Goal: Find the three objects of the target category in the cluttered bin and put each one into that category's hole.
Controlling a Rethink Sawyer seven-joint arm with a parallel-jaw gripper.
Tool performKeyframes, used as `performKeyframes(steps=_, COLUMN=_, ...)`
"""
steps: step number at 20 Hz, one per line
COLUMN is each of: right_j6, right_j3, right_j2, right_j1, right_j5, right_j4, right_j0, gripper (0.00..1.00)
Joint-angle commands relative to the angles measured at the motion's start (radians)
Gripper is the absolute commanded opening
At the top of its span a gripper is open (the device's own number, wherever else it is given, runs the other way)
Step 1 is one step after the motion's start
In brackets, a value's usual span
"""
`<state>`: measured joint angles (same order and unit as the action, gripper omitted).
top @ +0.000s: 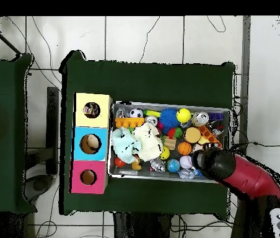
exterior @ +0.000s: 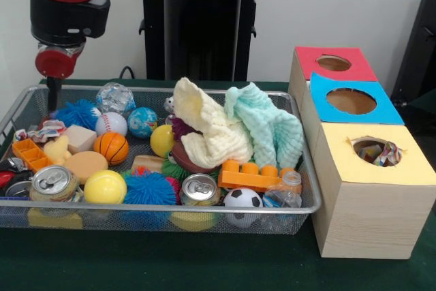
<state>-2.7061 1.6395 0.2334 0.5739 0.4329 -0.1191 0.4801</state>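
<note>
From my station, nearest the camera sat the yellow-topped box [exterior: 371, 189], scraps already showing in its hole [exterior: 373, 150], with the blue box [exterior: 354, 100] and red box [exterior: 334, 63] behind it. Beside them the wire bin [exterior: 157, 209] was packed: two drink cans [exterior: 54, 183] along the near wall, a soccer ball [exterior: 242, 200], an orange toy brick [exterior: 251, 175], and further back two cloths [exterior: 231, 127] heaped over the middle. I could not tell which category was wanted, so I judged the search not finished. To do it well I would pick a target lying clear of the cloths and come straight down on it, away from the mesh wall. At the far corner the gripper [exterior: 52, 97] hung low by the blue spiky ball [exterior: 76, 112]. I could not tell how its jaws stood, nor whether it held anything.
</note>
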Motion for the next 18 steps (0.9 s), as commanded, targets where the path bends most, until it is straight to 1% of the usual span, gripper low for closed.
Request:
performKeyframes(steps=1, right_j6=0.05, right_j3=-0.055, right_j2=-0.075, right_j1=0.062, right_j5=0.186, right_j4=0.013, right_j0=-0.026, gripper=1.0)
performKeyframes(steps=3, right_j6=0.055, right_j3=-0.066, right_j2=-0.081, right_j1=0.063, right_j5=0.193, right_j4=0.012, right_j0=-0.023, gripper=1.0)
performKeyframes(steps=7, right_j6=0.057, right_j3=-0.082, right_j2=-0.102, right_j1=0.044, right_j5=0.175, right_j4=0.014, right_j0=-0.005, gripper=1.0)
performKeyframes(steps=13, right_j6=0.064, right_j3=-0.104, right_j2=-0.111, right_j1=0.055, right_j5=0.196, right_j4=0.016, right_j0=-0.008, gripper=1.0)
performKeyframes(steps=15, right_j6=0.104, right_j3=-0.108, right_j2=-0.144, right_j1=0.047, right_j5=0.179, right_j4=0.008, right_j0=0.012, gripper=1.0)
performKeyframes(steps=16, right_j6=0.15, right_j3=-0.106, right_j2=-0.174, right_j1=0.044, right_j5=0.172, right_j4=-0.002, right_j0=0.033, gripper=1.0)
performKeyframes(steps=17, right_j6=0.211, right_j3=-0.092, right_j2=-0.226, right_j1=0.039, right_j5=0.172, right_j4=-0.004, right_j0=0.069, gripper=1.0)
performKeyframes(steps=18, right_j6=0.287, right_j3=-0.092, right_j2=-0.269, right_j1=0.032, right_j5=0.165, right_j4=-0.032, right_j0=0.098, gripper=1.0)
